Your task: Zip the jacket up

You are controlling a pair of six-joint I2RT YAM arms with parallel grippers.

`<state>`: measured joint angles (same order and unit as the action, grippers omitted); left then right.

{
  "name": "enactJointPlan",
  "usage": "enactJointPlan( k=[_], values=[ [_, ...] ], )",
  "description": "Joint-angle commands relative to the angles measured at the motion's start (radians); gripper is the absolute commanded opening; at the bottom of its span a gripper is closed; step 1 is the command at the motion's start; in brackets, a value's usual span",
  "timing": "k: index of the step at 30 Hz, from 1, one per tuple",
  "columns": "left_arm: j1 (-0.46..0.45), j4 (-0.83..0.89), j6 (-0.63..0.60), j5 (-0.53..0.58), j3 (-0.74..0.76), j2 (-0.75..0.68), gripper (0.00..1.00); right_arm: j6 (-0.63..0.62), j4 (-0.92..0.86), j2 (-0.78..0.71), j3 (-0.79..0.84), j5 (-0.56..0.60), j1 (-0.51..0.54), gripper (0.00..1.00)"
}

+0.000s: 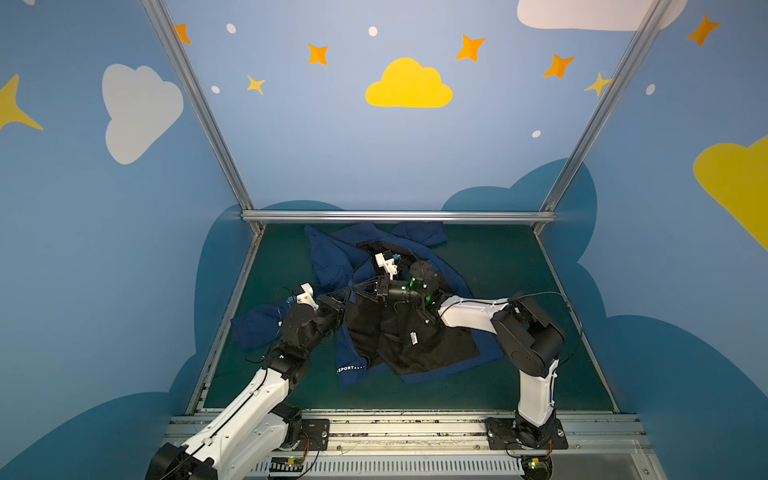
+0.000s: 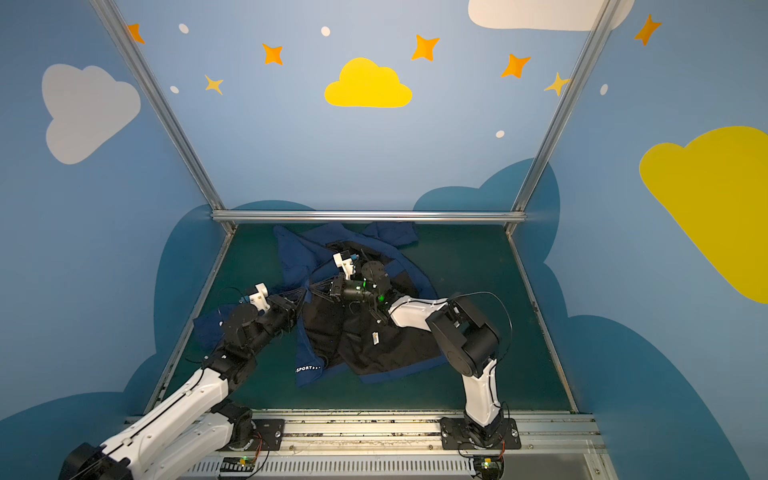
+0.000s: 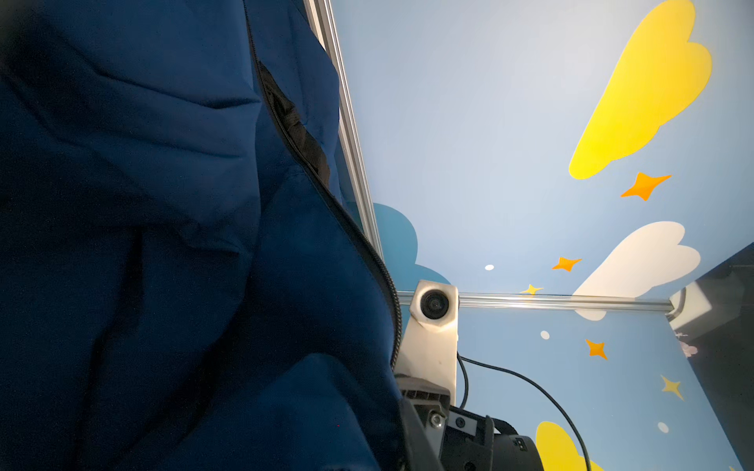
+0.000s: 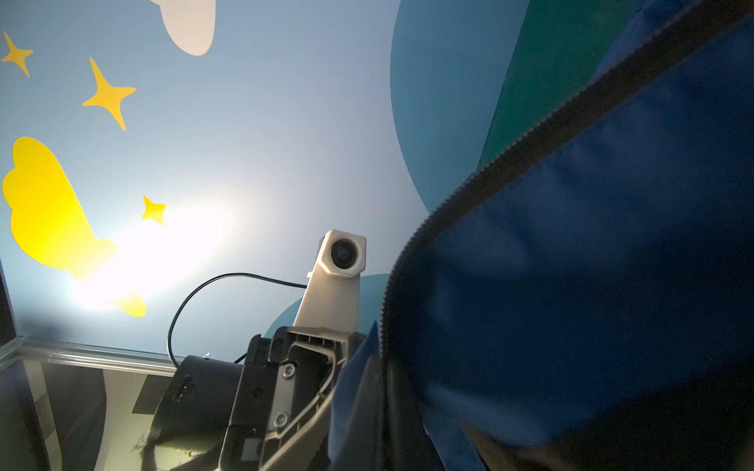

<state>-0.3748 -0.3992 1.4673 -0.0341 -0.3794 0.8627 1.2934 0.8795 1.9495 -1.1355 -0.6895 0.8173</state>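
Lying open on the table (image 1: pixel 498 257) in both top views, the jacket (image 1: pixel 328 262) is met at a raised edge by left gripper (image 1: pixel 347 294) and right gripper (image 1: pixel 360 288). In the left wrist view, zipper teeth (image 3: pixel 396 330) reach right jaws judged pressed together on cloth. In the right wrist view, the left jaws' state cannot be told; if slackened, the edge could be dropped.

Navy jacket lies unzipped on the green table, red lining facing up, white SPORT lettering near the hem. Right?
The lining is black, not red: both top views show it. Otherwise right: jacket unzipped on the green table, white SPORT lettering near the hem.
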Motion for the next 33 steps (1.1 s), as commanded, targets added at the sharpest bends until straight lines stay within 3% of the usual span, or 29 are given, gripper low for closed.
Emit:
enactJointPlan(
  k=[1, 18, 28, 33],
  values=[
    [0.004, -0.063, 0.005, -0.018, -0.031, 0.012, 0.24, -0.009, 0.002, 0.003, -0.014, -0.005, 0.009, 0.00],
    [0.002, -0.038, -0.004, -0.035, -0.036, 0.013, 0.38, -0.096, -0.143, -0.022, -0.052, -0.015, 0.011, 0.00],
    [0.002, -0.022, -0.005, -0.053, -0.033, 0.017, 0.39, -0.124, -0.184, -0.034, -0.087, -0.032, 0.010, 0.00],
    [0.001, -0.019, -0.008, -0.061, -0.041, 0.025, 0.22, -0.138, -0.231, -0.036, -0.098, -0.036, 0.011, 0.00]
  ],
)
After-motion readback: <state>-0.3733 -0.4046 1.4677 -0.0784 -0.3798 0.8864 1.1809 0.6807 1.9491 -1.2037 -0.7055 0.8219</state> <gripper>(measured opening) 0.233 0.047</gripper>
